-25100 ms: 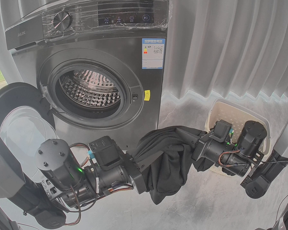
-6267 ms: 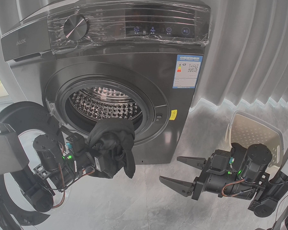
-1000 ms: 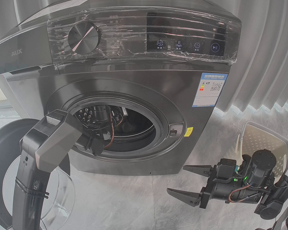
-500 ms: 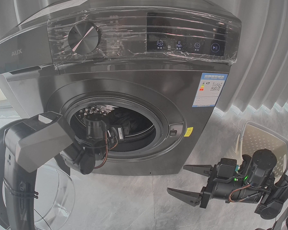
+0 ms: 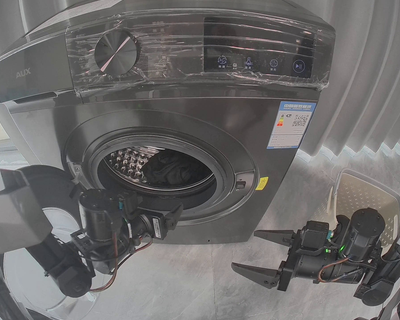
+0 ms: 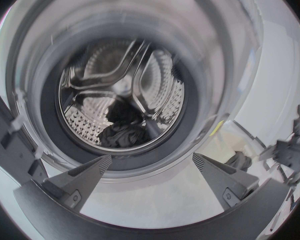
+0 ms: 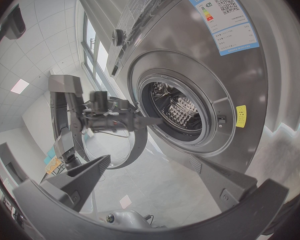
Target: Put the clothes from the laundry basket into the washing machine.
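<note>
Garment (image 5: 175,170) now in drum (image 5: 124,163), pincer (image 6: 150,158) out

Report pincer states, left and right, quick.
Left pincer: open, holding nothing, facing the washing machine opening.
Right pincer: open, holding nothing.

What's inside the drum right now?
A black garment lies crumpled at the bottom of the drum. Anything beneath it is covered, and the drum's near lower wall is hidden behind the opening's rim. The left gripper is outside, open.
</note>
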Robot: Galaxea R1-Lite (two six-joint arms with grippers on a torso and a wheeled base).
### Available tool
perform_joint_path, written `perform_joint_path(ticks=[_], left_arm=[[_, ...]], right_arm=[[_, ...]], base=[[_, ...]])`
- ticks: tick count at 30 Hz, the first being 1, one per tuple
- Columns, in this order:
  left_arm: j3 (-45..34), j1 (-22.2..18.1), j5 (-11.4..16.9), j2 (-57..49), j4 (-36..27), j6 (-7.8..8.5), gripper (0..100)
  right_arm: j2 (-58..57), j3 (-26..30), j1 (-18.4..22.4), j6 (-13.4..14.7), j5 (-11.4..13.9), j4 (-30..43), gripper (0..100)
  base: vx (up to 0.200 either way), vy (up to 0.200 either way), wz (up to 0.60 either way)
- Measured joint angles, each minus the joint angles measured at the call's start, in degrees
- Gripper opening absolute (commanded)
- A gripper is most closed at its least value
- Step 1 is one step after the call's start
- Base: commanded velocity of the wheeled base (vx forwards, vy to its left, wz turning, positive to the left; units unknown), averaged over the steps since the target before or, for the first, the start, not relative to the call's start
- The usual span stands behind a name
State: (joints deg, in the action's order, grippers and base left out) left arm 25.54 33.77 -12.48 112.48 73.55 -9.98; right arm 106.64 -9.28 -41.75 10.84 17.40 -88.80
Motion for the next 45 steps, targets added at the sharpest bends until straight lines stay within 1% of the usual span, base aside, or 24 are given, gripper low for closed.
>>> perform_joint_path(ticks=[4, 6, 8, 12, 14, 18, 20, 25, 31, 34, 38, 41, 45], left_arm=[[-3.7, 3.5, -0.1, -7.9, 1.5, -0.27, 100], [-4.8, 4.9, -0.2, -11.5, 2.9, -0.68, 100], [-6.0, 5.7, -0.8, -14.3, 4.0, -1.21, 100], [-8.5, 6.3, -2.3, -19.0, 3.8, -1.43, 100], [-9.0, 6.3, -2.7, -20.8, 3.0, -0.88, 100], [-9.5, 6.4, -3.4, -22.3, 2.6, 2.13, 100], [-9.5, 6.4, -3.5, -22.6, 3.0, 2.63, 100], [-9.6, 6.3, -3.4, -22.6, 3.6, 3.04, 100], [-9.9, 6.3, -3.2, -22.4, 3.6, 3.04, 100], [-9.9, 6.3, -3.1, -22.5, 3.6, 2.90, 100], [-9.9, 6.4, -3.0, -22.5, 4.0, 2.73, 100], [-9.9, 6.4, -3.2, -22.4, 4.4, 3.25, 100], [-10.0, 6.5, -3.2, -22.2, 4.5, 3.32, 100]], right_arm=[[-0.2, 0.0, -0.2, -0.1, -0.1, 0.0, 100], [-0.3, 0.0, -0.3, -0.1, -0.1, 0.0, 100], [-0.4, 0.0, -0.4, -0.1, 0.0, 0.0, 100], [-0.5, -0.1, -0.5, -0.1, 0.0, 0.0, 100], [-0.6, -0.1, -0.5, -0.1, -0.1, 0.0, 100], [-1.3, -0.1, -0.6, 0.0, -0.1, 0.0, 100], [-1.9, 0.0, -0.6, 0.0, -0.2, 0.0, 100], [-2.8, 0.2, -0.5, 0.0, -0.2, 0.0, 100], [-3.0, 0.4, -0.5, 0.1, -0.2, 0.0, 100], [-3.0, 0.4, -0.6, 0.0, -0.2, 0.0, 100], [-3.1, 0.4, -0.5, -1.2, -0.3, 0.0, 100], [-3.3, 0.6, -0.2, -2.8, -0.3, 0.0, 100], [-3.4, 0.7, 0.0, -3.2, -0.3, -0.1, 100]], base=[[0.000, 0.000, 0.00], [0.000, 0.000, 0.00], [0.000, 0.000, 0.00], [0.000, 0.000, 0.00], [0.000, 0.000, 0.00], [0.000, 0.000, 0.00], [-0.100, 0.000, 0.00], [-0.200, 0.000, 0.00], [-0.200, 0.000, 0.00], [0.000, 0.000, 0.00], [-0.050, -0.050, 0.00], [-0.133, -0.200, 0.00], [0.000, -0.200, 0.00]])
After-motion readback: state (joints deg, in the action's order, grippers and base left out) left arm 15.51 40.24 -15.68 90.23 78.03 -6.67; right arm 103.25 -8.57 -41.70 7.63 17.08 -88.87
